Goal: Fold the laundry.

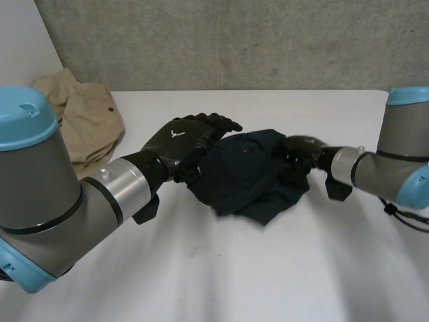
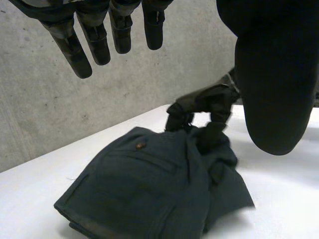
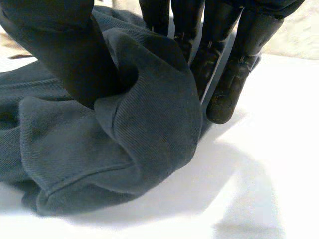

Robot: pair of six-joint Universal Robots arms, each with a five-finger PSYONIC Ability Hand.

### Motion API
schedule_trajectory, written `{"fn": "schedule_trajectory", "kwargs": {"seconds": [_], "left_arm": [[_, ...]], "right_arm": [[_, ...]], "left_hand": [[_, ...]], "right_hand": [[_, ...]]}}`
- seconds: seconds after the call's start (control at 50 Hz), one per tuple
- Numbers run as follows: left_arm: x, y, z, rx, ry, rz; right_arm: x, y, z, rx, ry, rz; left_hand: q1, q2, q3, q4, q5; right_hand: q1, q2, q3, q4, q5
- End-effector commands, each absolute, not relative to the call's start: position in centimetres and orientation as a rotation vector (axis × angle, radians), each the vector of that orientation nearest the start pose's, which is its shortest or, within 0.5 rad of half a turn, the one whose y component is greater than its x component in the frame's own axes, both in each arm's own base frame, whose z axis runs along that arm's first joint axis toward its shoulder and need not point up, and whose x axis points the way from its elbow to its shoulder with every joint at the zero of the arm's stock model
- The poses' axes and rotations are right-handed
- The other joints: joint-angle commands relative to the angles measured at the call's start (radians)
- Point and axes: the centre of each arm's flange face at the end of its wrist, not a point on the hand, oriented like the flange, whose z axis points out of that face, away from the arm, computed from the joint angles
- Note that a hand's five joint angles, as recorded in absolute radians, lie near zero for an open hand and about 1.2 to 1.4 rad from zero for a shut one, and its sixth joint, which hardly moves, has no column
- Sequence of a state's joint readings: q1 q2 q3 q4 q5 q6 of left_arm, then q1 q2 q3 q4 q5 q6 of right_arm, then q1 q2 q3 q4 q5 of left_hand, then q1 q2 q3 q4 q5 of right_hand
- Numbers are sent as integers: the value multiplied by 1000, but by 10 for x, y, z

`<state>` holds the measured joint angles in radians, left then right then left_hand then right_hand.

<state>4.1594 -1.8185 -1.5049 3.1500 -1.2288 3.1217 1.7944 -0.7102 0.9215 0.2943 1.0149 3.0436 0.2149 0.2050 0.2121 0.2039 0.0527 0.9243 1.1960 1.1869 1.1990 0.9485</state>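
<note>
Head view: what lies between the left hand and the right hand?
The crumpled dark garment, between left hand and right hand, in the head view.

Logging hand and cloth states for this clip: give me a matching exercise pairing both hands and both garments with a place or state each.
1. left hand
2. right hand
3. dark garment
4. tan garment

A. heaped at the far left edge of the table
B. fingers straight, holding nothing
C. bunched mid-table between the hands
D. pinching cloth against its thumb

Pairs: 1-B, 2-D, 3-C, 4-A
</note>
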Motion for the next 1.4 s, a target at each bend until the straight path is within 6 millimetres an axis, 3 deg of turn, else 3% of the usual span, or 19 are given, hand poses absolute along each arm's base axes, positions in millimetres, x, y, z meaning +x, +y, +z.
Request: {"fn": "schedule_trajectory", "kwargs": {"seconds": [0.02, 0.04, 0.12, 0.18, 0.28, 0.42, 0.62, 0.82, 0.84, 0.86, 0.98, 1.14, 1.24, 1.28, 1.34, 1.38, 1.4], "left_arm": [[-317, -206, 247, -805, -1859, 1505], [-317, -206, 247, -805, -1861, 1504], [-317, -206, 246, -805, -1859, 1505], [-317, -206, 245, -804, -1863, 1503], [-317, -207, 244, -802, -1863, 1506], [-316, -206, 242, -801, -1869, 1499], [-318, -208, 230, -790, -1907, 1465], [-318, -209, 228, -780, -1915, 1462], [-318, -208, 228, -782, -1914, 1461], [-318, -208, 228, -782, -1914, 1461], [-317, -209, 233, -775, -1906, 1481], [-312, -215, 247, -729, -1897, 1575], [-310, -220, 264, -713, -1835, 1669], [-308, -226, 275, -701, -1794, 1728], [-302, -239, 293, -673, -1731, 1827], [-296, -252, 306, -655, -1685, 1914], [-293, -258, 310, -652, -1669, 1950]], "right_arm": [[249, -437, 150, -673, 2146, -1504], [233, -456, 149, -612, 2173, -1566], [182, -496, 148, -460, 2244, -1726], [160, -511, 150, -387, 2253, -1819], [97, -536, 148, -243, 2278, -1985], [37, -548, 150, -127, 2309, -2086], [-3, -548, 139, 53, 2427, -2124], [3, -542, 126, 21, 2456, -2012], [3, -542, 126, 20, 2458, -2007], [4, -541, 125, 17, 2464, -1995], [10, -530, 130, -24, 2541, -1886], [8, -510, 185, -276, 2692, -1915], [2, -499, 256, -280, 2624, -2153], [3, -496, 268, -287, 2598, -2195], [24, -486, 289, -328, 2527, -2233], [70, -473, 302, -440, 2433, -2230], [85, -468, 304, -474, 2404, -2225]], "left_hand": [[-16, -6, -13, -5, -28], [-16, -6, -13, -5, -28], [-16, -6, -13, -5, -28], [-16, -6, -13, -5, -28], [-16, -6, -13, -5, -28], [-16, -6, -13, -5, -28], [-16, -6, -13, -5, -28], [-16, -6, -13, -5, -28], [-16, -6, -13, -5, -28], [-16, -6, -13, -5, -28], [-16, -6, -13, -5, -28], [-22, -12, -19, -11, -34], [-22, -12, -19, -11, -34], [-22, -12, -19, -11, -34], [-28, -18, -25, -17, -40], [-34, -24, -31, -23, -46], [-34, -24, -31, -23, -46]], "right_hand": [[472, 200, 209, 197, 273], [472, 200, 209, 197, 273], [472, 200, 209, 197, 273], [472, 200, 209, 197, 273], [472, 200, 209, 197, 273], [472, 200, 209, 197, 273], [472, 200, 209, 197, 273], [472, 200, 209, 197, 273], [348, 76, 85, 73, 149], [-720, -992, -982, -995, -919], [-750, -1021, -1012, -1024, -949], [-750, -1021, -1012, -1024, -949], [-750, -1021, -1012, -1024, -949], [-750, -1021, -1012, -1024, -949], [-750, -1021, -1012, -1024, -949], [-750, -1021, -1012, -1024, -949], [-750, -1021, -1012, -1024, -949]]}}
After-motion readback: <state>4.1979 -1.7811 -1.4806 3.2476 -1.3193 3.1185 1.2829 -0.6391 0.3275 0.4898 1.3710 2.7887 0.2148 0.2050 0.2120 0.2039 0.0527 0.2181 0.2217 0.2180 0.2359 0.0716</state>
